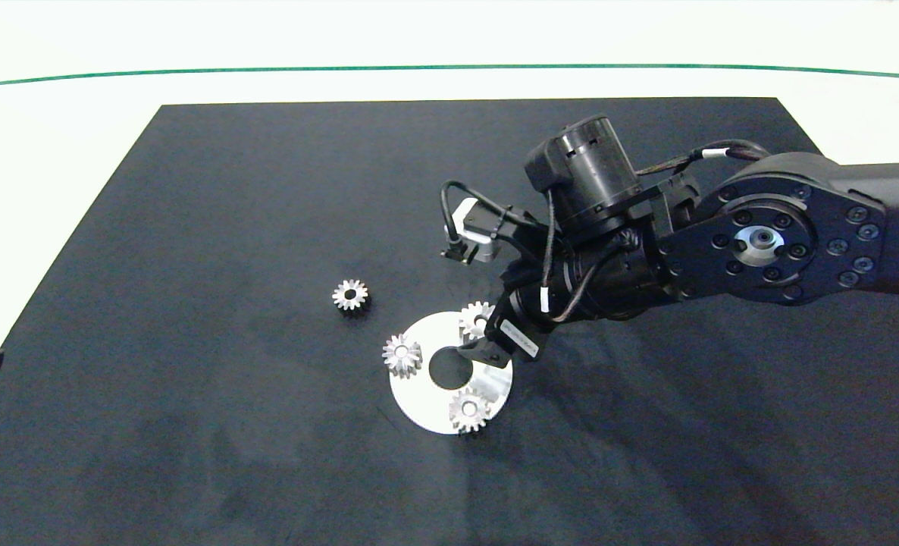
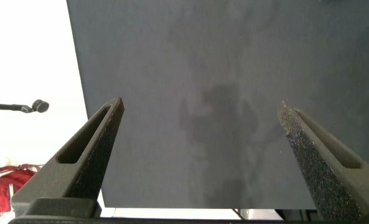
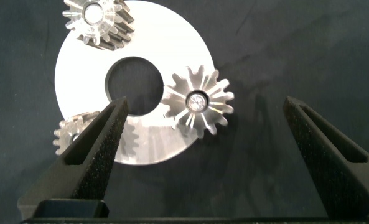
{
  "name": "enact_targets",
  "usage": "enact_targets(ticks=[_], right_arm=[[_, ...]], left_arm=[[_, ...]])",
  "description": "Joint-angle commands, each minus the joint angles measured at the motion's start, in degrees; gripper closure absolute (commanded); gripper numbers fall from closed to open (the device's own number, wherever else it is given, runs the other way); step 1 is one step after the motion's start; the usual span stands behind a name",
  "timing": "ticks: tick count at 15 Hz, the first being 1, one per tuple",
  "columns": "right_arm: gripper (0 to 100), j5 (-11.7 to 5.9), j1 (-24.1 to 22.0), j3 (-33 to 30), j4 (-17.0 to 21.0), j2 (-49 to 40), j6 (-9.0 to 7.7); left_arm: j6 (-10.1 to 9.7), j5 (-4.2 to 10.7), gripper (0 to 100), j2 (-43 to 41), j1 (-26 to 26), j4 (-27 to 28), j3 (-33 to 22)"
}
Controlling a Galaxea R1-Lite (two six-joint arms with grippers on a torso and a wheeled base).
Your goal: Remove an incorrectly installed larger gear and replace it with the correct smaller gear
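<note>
My right gripper (image 3: 203, 124), fingers apart, hangs over a gear (image 3: 198, 102) on the disc (image 3: 84, 68); the head view shows it over the disc.

My left gripper (image 2: 200, 134) is open too.

My left gripper (image 2: 200, 134) hangs over the dark mat (image 2: 203, 74) with its two grey fingers (image 2: 91, 146) spread wide, nothing between them. Past the mat's edge I see white floor, a thin dark rod (image 2: 16, 107) and something red (image 2: 0, 183).
</note>
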Motion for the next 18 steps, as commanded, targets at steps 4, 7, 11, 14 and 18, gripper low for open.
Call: enact_targets(ticks=[4,7,11,14,18], right_arm=[[0,-0.95,0.20,-4.29,0.65,3.72,-0.33],[0,-0.95,0.20,-6.84,3.20,4.86,-0.42],[0,-1.30,-0.07,-9.03,7.07,5.47,-0.33],[0,-1.39,-0.24,-11.76,9.71,7.06,-0.42],[0,-2.97,0.02,-14.04,12.34,8.37,-0.51]], left_arm=[[0.09,0.05,0,-0.61,-0.09,0.24,0.09],[0.18,0.05,0,-0.61,-0.09,0.24,0.09],[0.18,0.05,0,-0.61,-0.18,0.24,0.18],[0.18,0.05,0,-0.61,-0.09,0.24,0.18],[0.18,0.05,0,-0.69,-0.09,0.24,0.18]])
